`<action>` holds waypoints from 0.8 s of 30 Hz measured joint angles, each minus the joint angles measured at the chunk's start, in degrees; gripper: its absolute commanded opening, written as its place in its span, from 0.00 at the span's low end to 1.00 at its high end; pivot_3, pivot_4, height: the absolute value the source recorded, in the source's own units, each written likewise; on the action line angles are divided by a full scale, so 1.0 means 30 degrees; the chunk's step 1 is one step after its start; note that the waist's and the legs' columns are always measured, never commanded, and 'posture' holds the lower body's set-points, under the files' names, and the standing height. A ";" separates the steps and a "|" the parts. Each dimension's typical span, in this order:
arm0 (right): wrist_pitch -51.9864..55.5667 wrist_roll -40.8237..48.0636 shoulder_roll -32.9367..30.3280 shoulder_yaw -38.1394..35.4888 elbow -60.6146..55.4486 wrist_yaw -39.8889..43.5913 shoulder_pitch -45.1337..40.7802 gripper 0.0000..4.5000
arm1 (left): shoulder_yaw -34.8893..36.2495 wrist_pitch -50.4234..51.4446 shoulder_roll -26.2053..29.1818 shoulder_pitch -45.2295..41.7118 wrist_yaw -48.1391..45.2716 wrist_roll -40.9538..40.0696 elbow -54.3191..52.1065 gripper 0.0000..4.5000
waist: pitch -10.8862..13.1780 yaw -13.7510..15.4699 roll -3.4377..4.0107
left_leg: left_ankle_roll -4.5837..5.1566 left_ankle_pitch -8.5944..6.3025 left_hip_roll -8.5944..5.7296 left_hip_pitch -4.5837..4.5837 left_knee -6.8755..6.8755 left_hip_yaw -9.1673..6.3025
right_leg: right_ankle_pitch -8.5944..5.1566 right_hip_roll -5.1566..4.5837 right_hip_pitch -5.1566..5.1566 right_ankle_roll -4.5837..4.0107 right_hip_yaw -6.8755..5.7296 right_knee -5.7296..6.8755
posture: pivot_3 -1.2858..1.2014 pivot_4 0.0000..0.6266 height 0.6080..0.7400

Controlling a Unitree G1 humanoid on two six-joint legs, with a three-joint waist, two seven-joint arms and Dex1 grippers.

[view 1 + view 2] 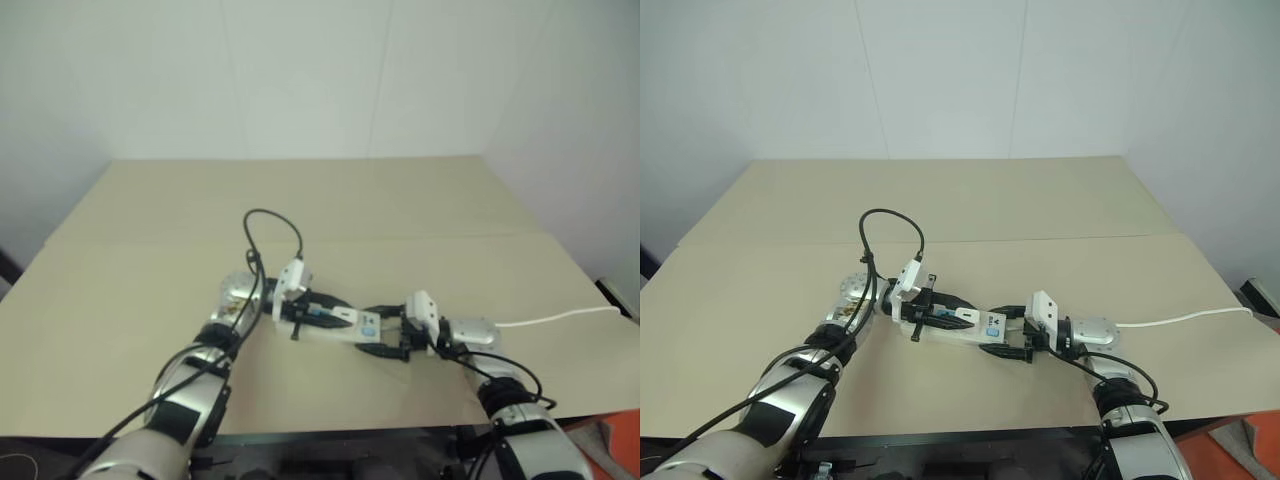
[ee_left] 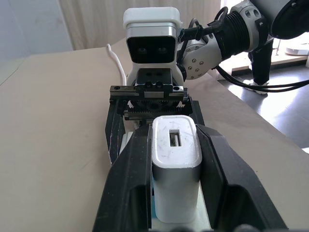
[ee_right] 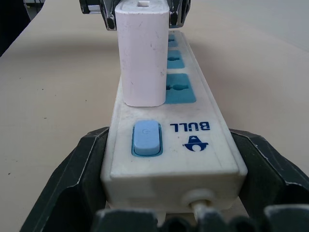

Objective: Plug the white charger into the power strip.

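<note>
Right wrist view: the white charger (image 3: 144, 55) is seen standing upright on the power strip (image 3: 169, 145), its base down on the strip's top just beside the blue rocker switch (image 3: 146, 138), at the nearest of the three blue sockets (image 3: 178, 88). Whether the pins are fully seated cannot be told.

The charger is clamped between the black fingers (image 2: 133, 179) of the left gripper (image 2: 175, 174), closed on its two sides. The switch end of the power strip, where the thin white cord (image 1: 560, 317) leaves, is held by the right gripper (image 3: 169, 193), closed across the strip's width.

The step in hand is judged to be the final push. It is done well if the charger is kept square to the strip's face and pressed straight down, with no tilt toward the switch, while the strip is kept braced flat on the bench (image 1: 400, 220). A skewed push could jam the pins or lever the strip up.

From the head camera, both grippers are seen meeting over the strip, the left one on the side away from the cord.
</note>
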 measured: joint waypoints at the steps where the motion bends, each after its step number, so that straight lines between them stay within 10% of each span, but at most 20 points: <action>1: -0.0010 -0.0016 -0.0003 0.0061 -0.0024 0.0007 -0.0005 0.75 | -0.0261 0.0069 0.0215 -0.0029 0.0041 0.0723 0.0365 0.44 | -0.0015 -0.0021 0.0018 | 0.0000 0.0000 0.0000 0.0003 -0.0011 0.0000 | 0.0000 0.0002 0.0001 0.0000 0.0004 -0.0011 | 0.52 0.24 1.00; 9: -0.0014 0.0041 -0.0031 0.0137 -0.0060 0.0046 0.0085 0.75 | 0.0534 0.0115 0.0168 0.0073 -0.0001 0.1505 0.1000 0.97 | -0.0125 -0.0027 0.0090 | 0.0000 0.0000 -0.0001 0.0004 -0.0068 0.0004 | 0.0000 0.0007 0.0006 0.0000 0.0015 -0.0063 | 0.52 0.24 1.00; 24: -0.0954 -0.0323 -0.0545 0.0363 -0.0185 0.0001 -0.0040 0.99 | 0.1266 0.5449 0.6250 0.1896 -0.0074 -0.2573 -0.4602 1.00 | 0.0077 0.0075 -0.0042 | 0.0000 0.0001 0.0004 -0.0036 -0.0068 -0.0031 | 0.0008 -0.0014 -0.0095 -0.0011 -0.0012 -0.0095 | 0.52 0.24 1.00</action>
